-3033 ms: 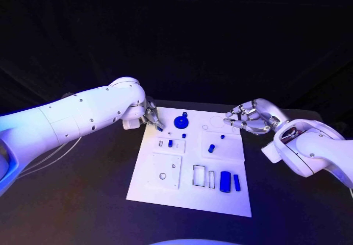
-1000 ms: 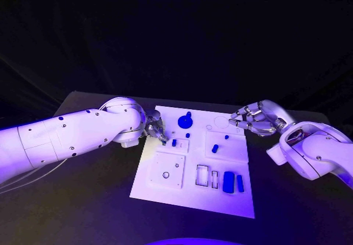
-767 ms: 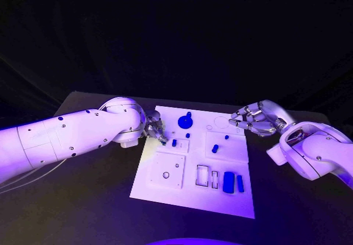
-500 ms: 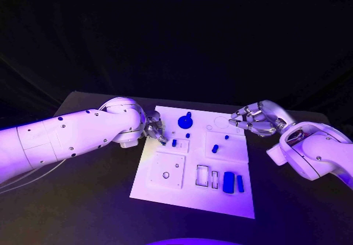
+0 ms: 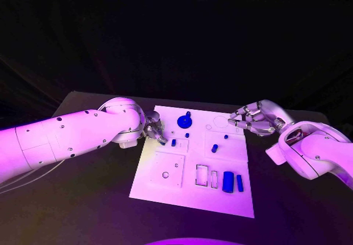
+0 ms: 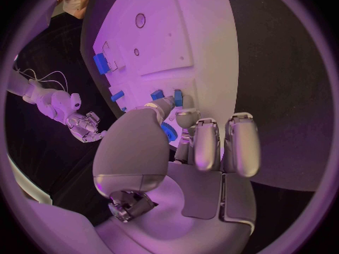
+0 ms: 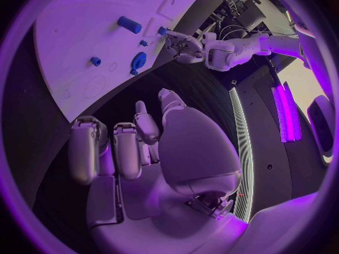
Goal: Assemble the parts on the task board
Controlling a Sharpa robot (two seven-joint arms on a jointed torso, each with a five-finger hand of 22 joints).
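Left hand [image 5: 154,128] hovers at the task board [image 5: 193,194] left edge, fingers curled, whether it holds anything I can't tell | right hand [image 5: 252,118] off the far right corner, clenched, empty | blue parts [image 5: 227,181] lie on the board

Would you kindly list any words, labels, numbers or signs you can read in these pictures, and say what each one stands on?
None can be read: the task board carries only cut-outs and blue parts, and the left hand and right hand show no legible marking.
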